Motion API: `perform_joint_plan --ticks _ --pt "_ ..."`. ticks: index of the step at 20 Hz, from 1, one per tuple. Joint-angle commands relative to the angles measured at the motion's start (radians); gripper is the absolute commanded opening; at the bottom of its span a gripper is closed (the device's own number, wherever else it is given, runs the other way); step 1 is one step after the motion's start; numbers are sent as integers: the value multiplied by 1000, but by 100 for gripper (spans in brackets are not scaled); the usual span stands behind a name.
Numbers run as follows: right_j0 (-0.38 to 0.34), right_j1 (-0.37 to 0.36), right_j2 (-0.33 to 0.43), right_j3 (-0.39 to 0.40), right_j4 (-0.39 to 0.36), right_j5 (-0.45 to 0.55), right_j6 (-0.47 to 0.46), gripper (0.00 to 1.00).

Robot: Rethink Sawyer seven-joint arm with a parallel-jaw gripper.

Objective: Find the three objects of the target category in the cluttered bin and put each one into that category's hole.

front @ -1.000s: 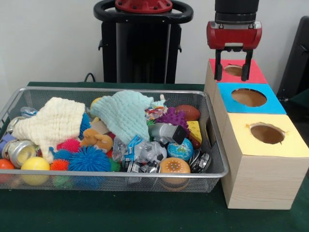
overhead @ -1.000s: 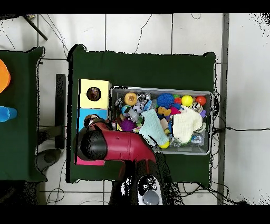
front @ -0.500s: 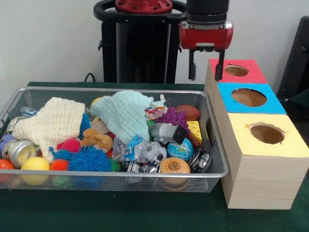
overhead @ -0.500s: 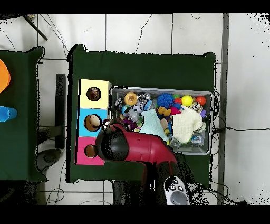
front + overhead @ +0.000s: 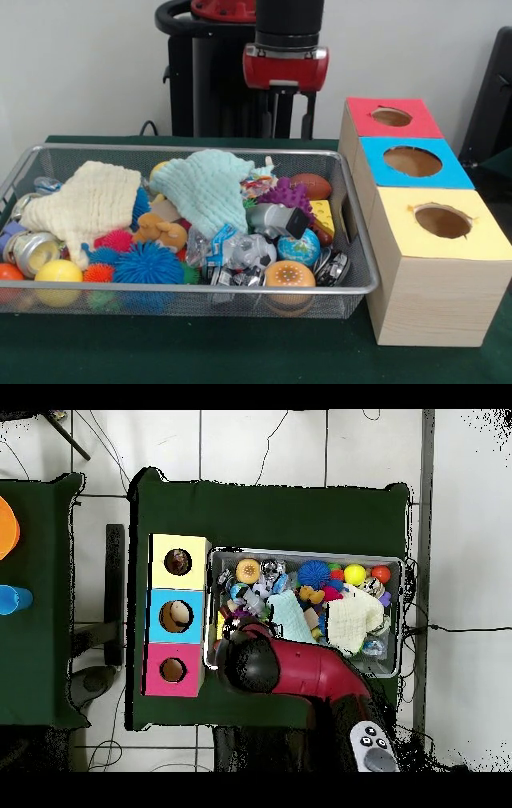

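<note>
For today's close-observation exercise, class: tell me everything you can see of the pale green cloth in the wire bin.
The pale green cloth is a soft, waffle-textured fabric, mint in colour, lying crumpled and draped over the toys near the bin's middle, towards the far wall. Its edges are wavy and one corner hangs down towards the front. It lies beside the cream cloth and overlaps items beneath it, next to a purple spiky toy. From overhead, the arm partly covers it. Nothing grips it.

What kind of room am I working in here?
Probably a robotics lab: a green-clothed table holds a wire mesh bin of toys beside wooden boxes with red, blue and yellow holed tops, and cables trail across the tiled floor.
</note>
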Motion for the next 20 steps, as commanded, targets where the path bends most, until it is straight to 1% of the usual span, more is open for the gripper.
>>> perform_joint_plan --ticks 1,6,10,13,17,20 --pt "-12 54 55 89 -116 -108 48 100" --pt "46 100 -14 70 -171 -138 76 100" --pt "70 136 -45 85 -213 -222 102 100" --pt "86 155 -65 85 -226 -252 123 100" --pt "90 184 -77 80 -231 -280 134 100" --pt "77 200 -75 85 -232 -298 134 100"
